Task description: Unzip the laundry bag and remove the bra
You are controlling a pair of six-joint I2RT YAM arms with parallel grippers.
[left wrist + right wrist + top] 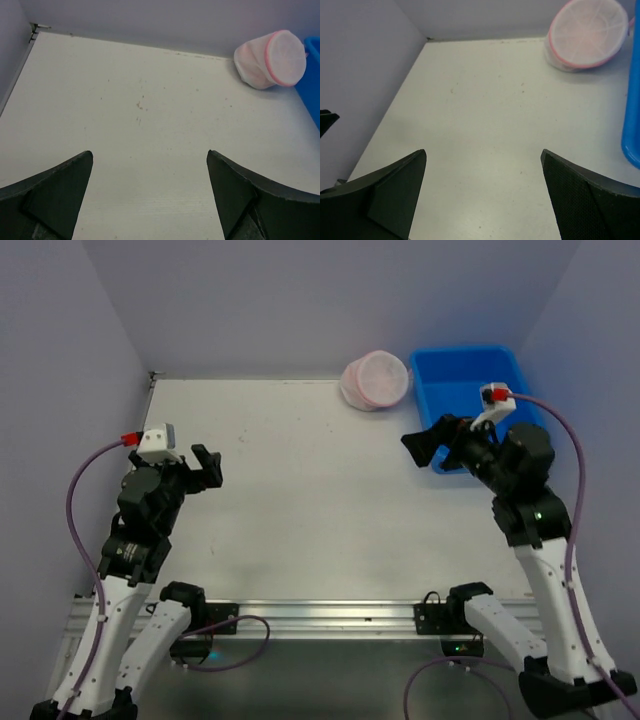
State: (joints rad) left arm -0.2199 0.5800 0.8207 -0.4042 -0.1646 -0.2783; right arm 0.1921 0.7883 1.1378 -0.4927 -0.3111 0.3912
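Pale tabletop (300, 500) holds the seemingly zipped laundry bag (375, 380) far back beside a blue bin (460, 390); left tool (207, 468) and right tool (425, 446) hang open, empty, so reaching it comes first.

No lettering, label, brand mark, number or sign can be read in any of the three views. The laundry bag (375, 380), the blue plastic bin (470, 368) and the table (300, 500) show only plain, unmarked surfaces.
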